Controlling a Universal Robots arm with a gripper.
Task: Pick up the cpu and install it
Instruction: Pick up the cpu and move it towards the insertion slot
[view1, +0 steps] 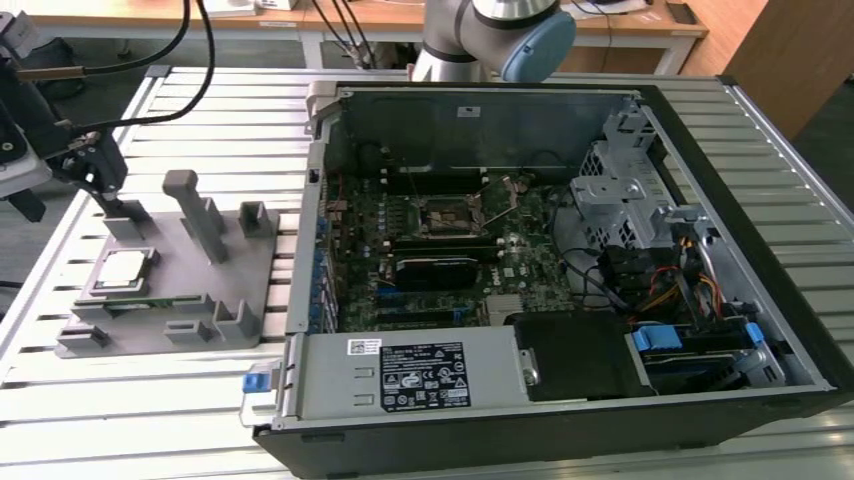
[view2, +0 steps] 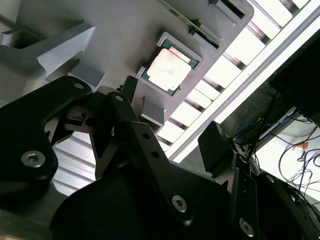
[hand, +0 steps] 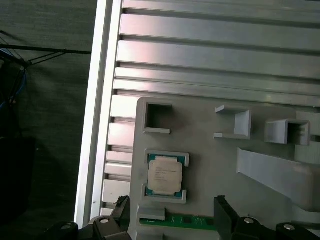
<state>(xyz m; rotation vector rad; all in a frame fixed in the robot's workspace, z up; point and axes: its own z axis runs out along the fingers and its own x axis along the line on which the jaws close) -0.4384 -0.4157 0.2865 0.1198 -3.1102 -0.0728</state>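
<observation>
Silver cpu (hand: 165, 175) sits nested in the grey fixture (view1: 200, 295) at the exterior view's left; the gripper (hand: 171, 206) hovers nearby, spread and empty, with upright posts (view1: 200, 215) alongside.

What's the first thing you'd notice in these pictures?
A big open computer case sits in the middle of the exterior view, its motherboard showing inside. At the exterior view's left, the shiny cpu lies in a pocket of a grey fixture, and the black gripper hangs open near it, holding nothing.
</observation>
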